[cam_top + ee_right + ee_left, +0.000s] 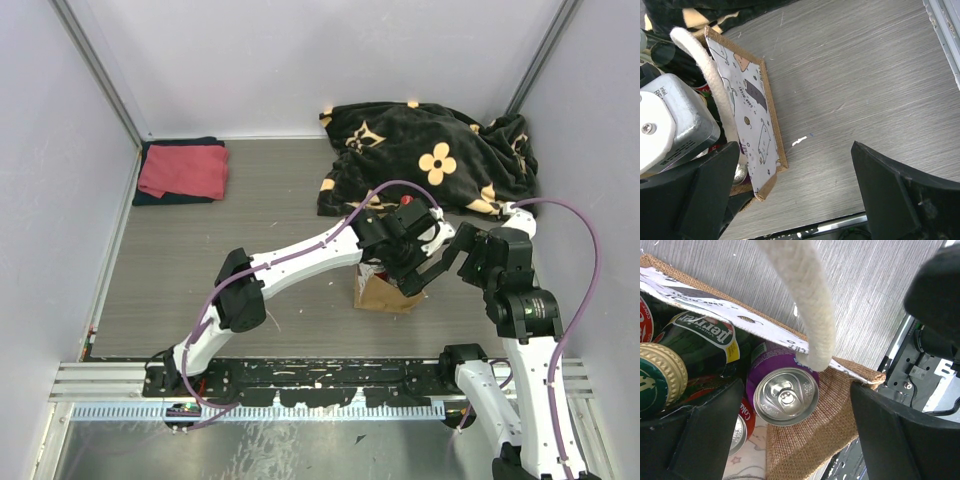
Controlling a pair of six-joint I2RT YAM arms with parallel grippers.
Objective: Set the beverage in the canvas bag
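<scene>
The canvas bag (380,293) stands upright mid-table, under my left gripper. In the left wrist view its burlap wall (815,435) and a cream rope handle (807,305) show. Inside it stands a purple beverage can (786,396), beside a green Perrier bottle (705,340), a gold-capped bottle (657,377) and a red Coke can (740,432). My left gripper (795,440) is open just above the bag's mouth, with the purple can below its jaws and free of them. My right gripper (800,195) is open and empty beside the bag (771,107), over bare table.
A black flower-patterned blanket (430,160) lies at the back right. A red cloth (183,170) on a dark cloth lies at the back left. A metal rail (300,375) runs along the near edge. Grey walls close in the table.
</scene>
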